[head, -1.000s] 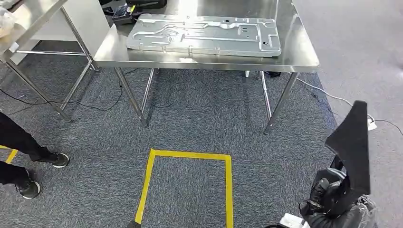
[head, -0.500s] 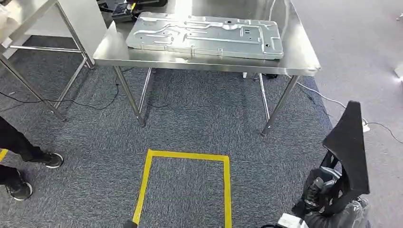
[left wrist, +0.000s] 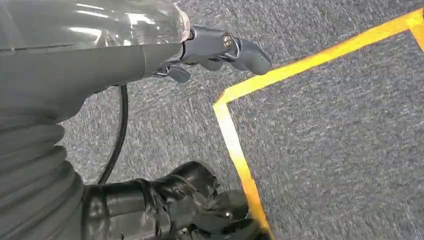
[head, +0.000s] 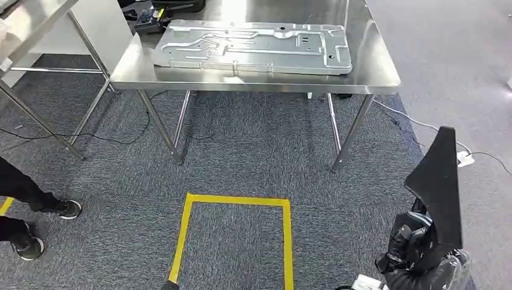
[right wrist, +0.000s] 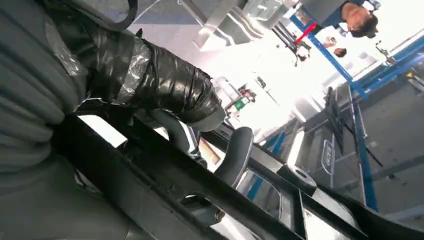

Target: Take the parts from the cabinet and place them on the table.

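**Right hand carries a black part, low beside the body**

The right hand (head: 410, 248) is at the lower right of the head view, fingers closed around the bottom of a flat black part (head: 441, 187) that stands upright above it. In the right wrist view the fingers (right wrist: 235, 152) wrap the part's dark frame (right wrist: 165, 175).

The left hand (left wrist: 220, 47) hangs over the grey carpet near the yellow tape (left wrist: 235, 145), holding nothing, fingers loosely apart.

Ahead, the steel table (head: 374, 72) bears a metal panel (head: 253, 45).

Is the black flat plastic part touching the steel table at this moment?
Apart. Head view: the right hand holds the black flat plastic part over carpet, short of the steel table.
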